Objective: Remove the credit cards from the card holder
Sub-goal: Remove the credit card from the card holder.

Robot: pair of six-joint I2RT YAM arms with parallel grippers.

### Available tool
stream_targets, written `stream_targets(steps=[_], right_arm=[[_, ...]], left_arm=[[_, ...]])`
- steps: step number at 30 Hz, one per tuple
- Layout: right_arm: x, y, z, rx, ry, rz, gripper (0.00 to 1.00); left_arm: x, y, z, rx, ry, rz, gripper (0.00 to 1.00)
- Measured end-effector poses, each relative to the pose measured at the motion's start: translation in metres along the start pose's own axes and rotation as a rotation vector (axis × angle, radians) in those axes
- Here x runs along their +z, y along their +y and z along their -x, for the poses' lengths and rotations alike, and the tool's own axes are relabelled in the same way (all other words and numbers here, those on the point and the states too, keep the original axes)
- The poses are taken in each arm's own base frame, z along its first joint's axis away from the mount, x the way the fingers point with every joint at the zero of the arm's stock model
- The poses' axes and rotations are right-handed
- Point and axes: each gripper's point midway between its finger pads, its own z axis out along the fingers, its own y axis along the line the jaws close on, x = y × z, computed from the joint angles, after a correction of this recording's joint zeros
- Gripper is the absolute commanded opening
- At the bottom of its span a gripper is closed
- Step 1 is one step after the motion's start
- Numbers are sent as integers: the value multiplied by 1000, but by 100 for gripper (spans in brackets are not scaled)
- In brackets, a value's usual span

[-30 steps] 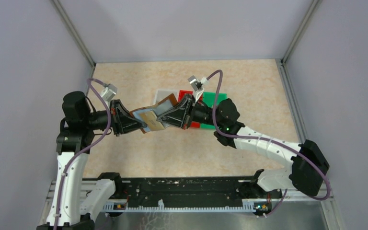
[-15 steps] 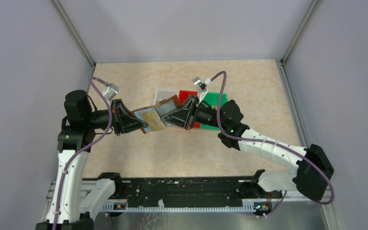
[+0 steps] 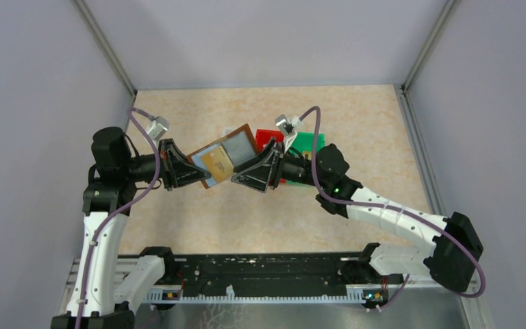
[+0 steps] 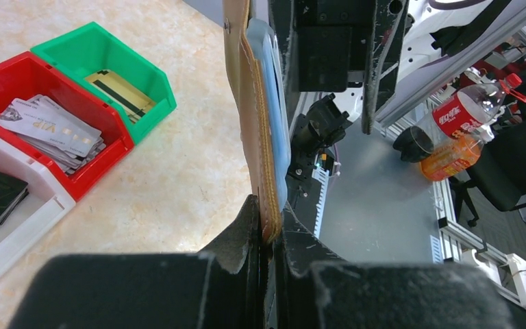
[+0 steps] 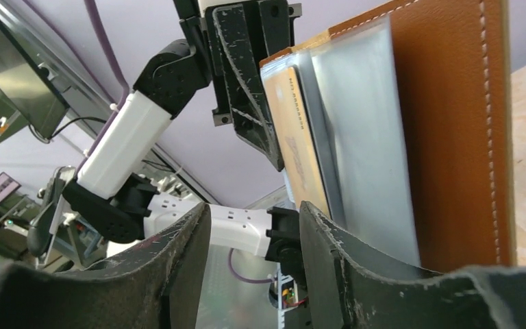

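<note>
Beige marbled table (image 3: 356, 137) within pale walls, with a red bin (image 4: 14, 82) and a green bin (image 4: 89, 48) at upper centre of the overhead view, both holding cards. Card holder (image 3: 241, 147) is raised open at frame centre, its lower edge clamped tight in the left gripper (image 4: 268, 236). Right gripper (image 5: 253, 212) stands part open and empty, just beside a gold card (image 5: 294, 137) seated in its sleeve. Judged step: extracting that card. The next move calls for pinching its edge and drawing it straight out.
</note>
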Motion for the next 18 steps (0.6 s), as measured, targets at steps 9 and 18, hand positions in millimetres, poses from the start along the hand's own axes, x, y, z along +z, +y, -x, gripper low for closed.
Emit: stream_targets(steps=[9,18], right_arm=[[6,6,14,-68,43,-18,51],[17,13,23,-127,109,19,42]], left_arm=[[-1,-10,-2,20,8,-51,0],[-1,-13,-2,20,11,-69,0]])
